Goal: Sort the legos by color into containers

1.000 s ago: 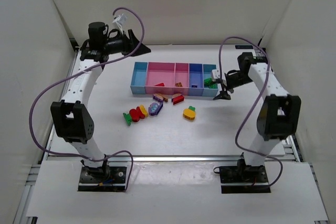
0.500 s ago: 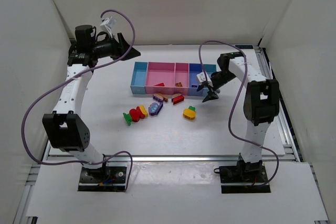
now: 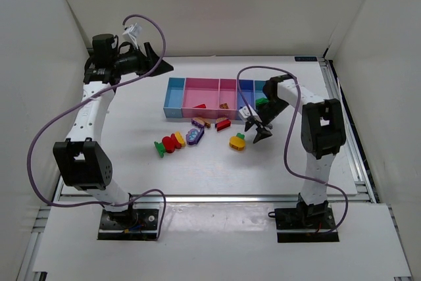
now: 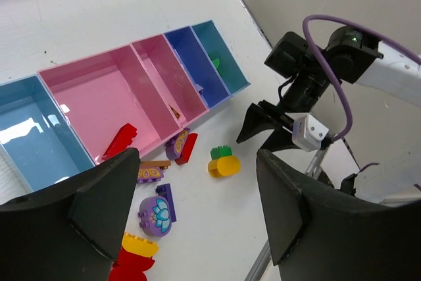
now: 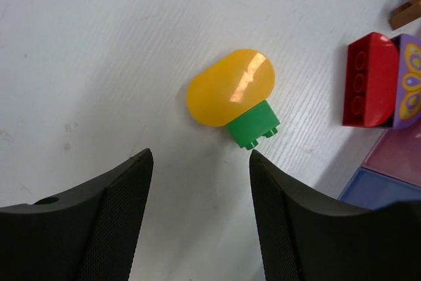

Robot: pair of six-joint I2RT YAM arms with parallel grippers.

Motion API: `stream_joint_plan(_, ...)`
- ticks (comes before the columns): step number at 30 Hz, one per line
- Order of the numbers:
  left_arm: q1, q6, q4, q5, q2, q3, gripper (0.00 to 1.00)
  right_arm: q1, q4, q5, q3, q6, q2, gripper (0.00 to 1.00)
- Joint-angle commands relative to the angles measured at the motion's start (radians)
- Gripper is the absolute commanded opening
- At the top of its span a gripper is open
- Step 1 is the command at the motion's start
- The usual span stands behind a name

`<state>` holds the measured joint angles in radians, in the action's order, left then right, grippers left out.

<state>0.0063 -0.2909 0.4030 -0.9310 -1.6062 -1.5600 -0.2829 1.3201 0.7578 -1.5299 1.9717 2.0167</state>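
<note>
Right gripper (image 3: 255, 131) hangs low in front of the right end of the row of joined open-top plastic bins (image 3: 175, 114), jaws apart, nothing between them. From its wrist, the rounded yellow plastic piece with a green studded block (image 5: 230, 97) lies flat on the white table (image 5: 99, 44) just beyond the open fingers, untouched, a little in front of the row's blue bin. A red arched brick (image 5: 367, 88) sits nearer the row. Left gripper (image 3: 156, 64) is up high beyond the row's left end, jaws spread wide and empty. Inside the row there's a red wedge piece (image 4: 122, 139) in the large pink bin and a green piece (image 3: 262, 102) in the rightmost teal bin. In front of the row's left half lies a cluster of green, red, yellow and purple pieces (image 3: 174, 141).
</note>
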Motion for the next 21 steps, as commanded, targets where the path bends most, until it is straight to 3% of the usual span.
stream_joint_plan(1,0.009,-0.025,-0.036,-0.028,0.025,0.011,0.82,-0.019,0.019,-0.035,0.008,0.997,-0.013,0.65)
stream_joint_plan(21,0.009,-0.019,-0.027,-0.017,0.052,0.041,0.83,-0.032,-0.051,-0.068,-0.119,1.05,0.126,0.65)
